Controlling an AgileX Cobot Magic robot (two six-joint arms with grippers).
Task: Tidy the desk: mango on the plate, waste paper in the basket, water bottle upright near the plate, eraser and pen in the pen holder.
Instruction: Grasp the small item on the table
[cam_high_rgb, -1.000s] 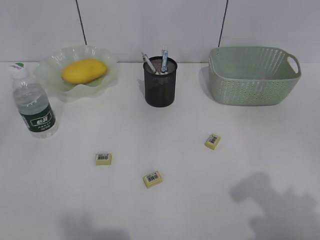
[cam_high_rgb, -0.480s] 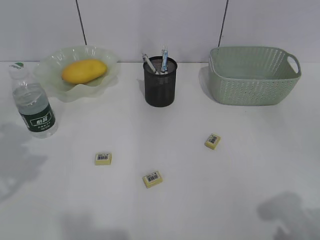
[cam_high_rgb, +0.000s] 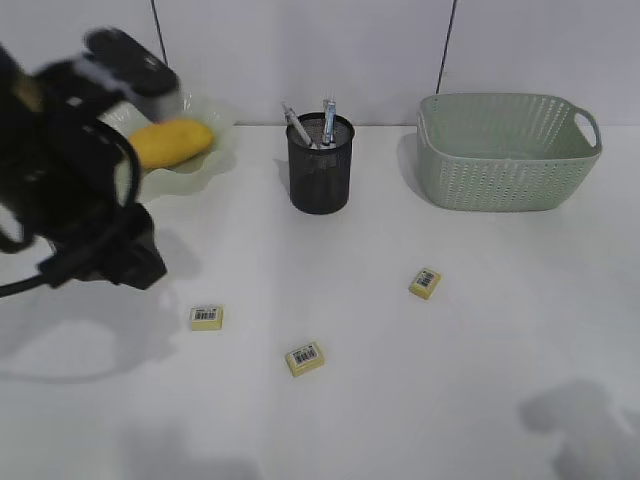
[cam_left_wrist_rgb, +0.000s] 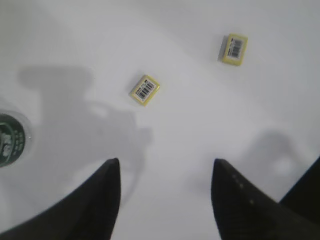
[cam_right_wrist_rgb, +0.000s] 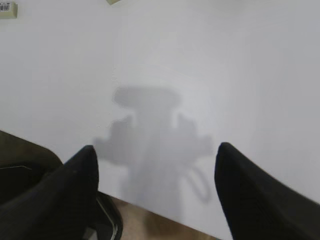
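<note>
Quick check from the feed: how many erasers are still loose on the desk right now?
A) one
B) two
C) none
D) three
D: three yellow erasers lie apart on the desk, one at left, one in the middle near the front and one at right; none is in the pen holder that the exterior view shows.

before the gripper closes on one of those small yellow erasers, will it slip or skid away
The nearest eraser is a flat block lying flat, so it should not roll. It looks small and light on the smooth desk, so a finger's nudge could skid it.

Exterior slants down across desk (cam_high_rgb: 400, 400), left wrist view looks nearly straight down, right wrist view slants
</note>
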